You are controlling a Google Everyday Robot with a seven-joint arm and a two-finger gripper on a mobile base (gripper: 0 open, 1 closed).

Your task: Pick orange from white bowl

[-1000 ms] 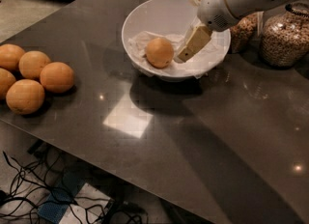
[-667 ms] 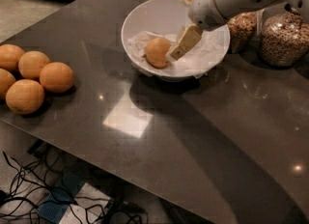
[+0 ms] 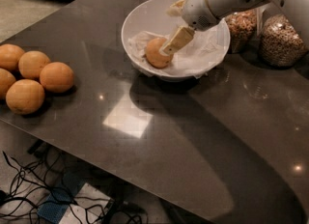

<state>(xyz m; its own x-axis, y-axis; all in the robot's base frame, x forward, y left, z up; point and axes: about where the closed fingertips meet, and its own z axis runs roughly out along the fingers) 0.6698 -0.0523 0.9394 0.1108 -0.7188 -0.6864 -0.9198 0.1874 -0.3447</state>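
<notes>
The orange (image 3: 153,54) lies in the white bowl (image 3: 140,18), left of its middle, on crumpled white paper. My gripper (image 3: 168,31) reaches down into the bowl from the upper right. It is open. One cream finger (image 3: 176,40) slants down with its tip against the orange's right side. The other finger (image 3: 175,7) shows higher up, near the bowl's far rim, apart from the fruit. The orange rests on the paper and is not held.
Several oranges (image 3: 34,76) sit huddled at the dark table's left edge. Two glass jars of grain (image 3: 280,39) stand behind and to the right of the bowl. Cables and a box lie on the floor below the table's front edge (image 3: 145,189).
My gripper has moved left inside the bowl, and its lower finger now reaches the orange's right side. The orange and bowl have stayed where they were.
</notes>
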